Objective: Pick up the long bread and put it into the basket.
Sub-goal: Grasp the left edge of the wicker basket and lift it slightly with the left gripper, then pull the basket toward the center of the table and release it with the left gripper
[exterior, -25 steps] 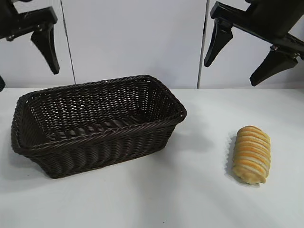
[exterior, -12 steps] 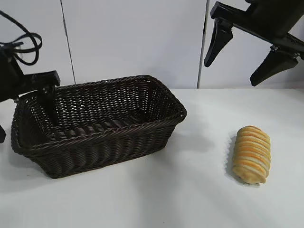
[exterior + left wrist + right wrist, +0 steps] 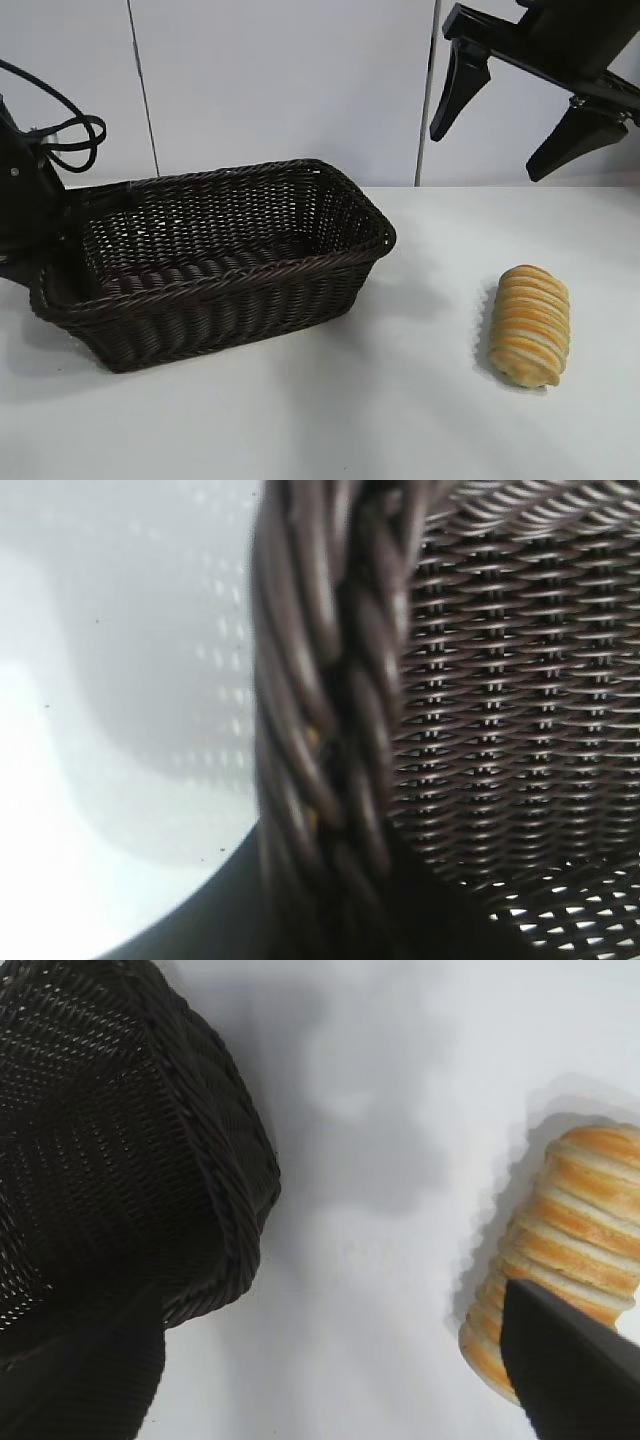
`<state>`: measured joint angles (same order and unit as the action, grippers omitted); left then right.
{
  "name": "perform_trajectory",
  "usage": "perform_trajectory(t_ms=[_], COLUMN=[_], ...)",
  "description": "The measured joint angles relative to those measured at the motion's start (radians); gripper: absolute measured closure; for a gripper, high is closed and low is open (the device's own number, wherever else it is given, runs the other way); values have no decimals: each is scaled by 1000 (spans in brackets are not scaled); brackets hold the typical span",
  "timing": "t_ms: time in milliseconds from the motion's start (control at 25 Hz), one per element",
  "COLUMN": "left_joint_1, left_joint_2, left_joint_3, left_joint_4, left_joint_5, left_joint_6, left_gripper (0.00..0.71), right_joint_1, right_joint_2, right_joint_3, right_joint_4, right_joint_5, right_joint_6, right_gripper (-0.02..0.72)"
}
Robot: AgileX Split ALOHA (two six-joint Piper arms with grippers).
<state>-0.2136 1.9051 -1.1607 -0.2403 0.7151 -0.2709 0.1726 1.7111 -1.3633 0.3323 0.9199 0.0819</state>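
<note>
Basket (image 3: pixel 330 730) rim fills left wrist view; exterior view shows bread (image 3: pixel 530 325).

A white table (image 3: pixel 400 420) fills the foreground, evenly lit, with soft grey shadows cast across it. Behind it, a pale panelled wall (image 3: pixel 280 90) is split by two dark vertical seams.
</note>
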Motion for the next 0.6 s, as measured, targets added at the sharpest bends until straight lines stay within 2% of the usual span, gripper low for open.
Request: perform_trajectory(t_ms=[400,600], left_joint_1=[0,0], left_joint_2=[6,9], left_joint_3=[-260,-324], left_joint_4=[31,-67], left_joint_5=[281,323], left_joint_6=[158,244], left_gripper=[608,609], right_joint_1=[0,0], right_joint_2=[0,0], right_joint_3=[0,0], right_joint_4=[0,0], right_joint_5=[1,1], right_joint_6=[0,0], right_gripper=[49,49])
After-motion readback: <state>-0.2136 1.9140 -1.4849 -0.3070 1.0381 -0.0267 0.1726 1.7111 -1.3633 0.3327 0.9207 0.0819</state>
